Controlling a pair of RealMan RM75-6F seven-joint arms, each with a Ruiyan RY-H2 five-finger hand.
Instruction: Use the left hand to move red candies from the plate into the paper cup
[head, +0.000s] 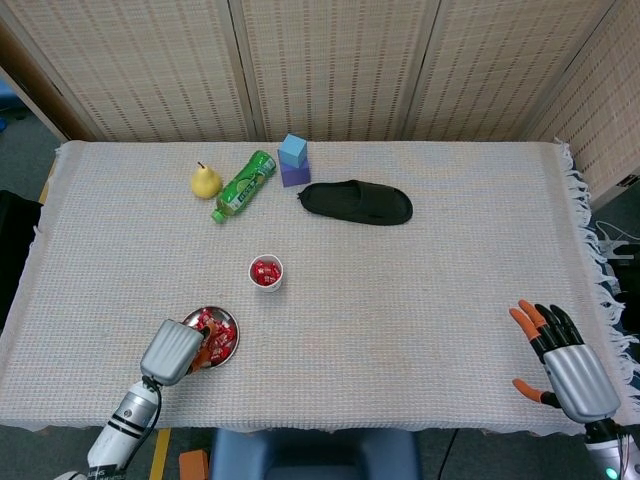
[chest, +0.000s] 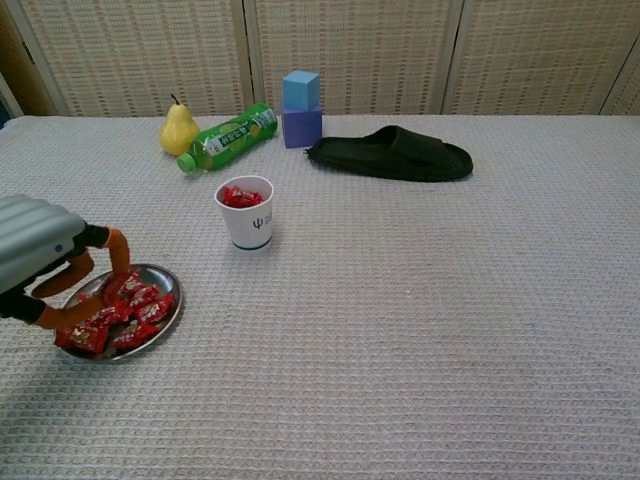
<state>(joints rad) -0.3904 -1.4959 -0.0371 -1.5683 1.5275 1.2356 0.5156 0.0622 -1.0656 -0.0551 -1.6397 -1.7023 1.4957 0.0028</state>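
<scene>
A small metal plate (chest: 174, 308) of red candies (chest: 142, 303) sits near the table's front left. My left hand (chest: 38, 248) hovers just above its left side, fingers curled down. It pinches a red candy (chest: 84, 337) over the back-middle of the plate. The head view shows the same hand (head: 174, 350) over the plate (head: 234, 328). The white paper cup (chest: 246, 224) stands upright behind and to the right of the plate, with red candies in it. My right hand (head: 563, 362) hovers open at the table's front right corner.
Along the back lie a yellow pear (chest: 177, 130), a green bottle (chest: 228, 137) on its side, a blue cube stacked on a purple one (chest: 301, 108), and a black slipper (chest: 392, 154). A woven cloth covers the table.
</scene>
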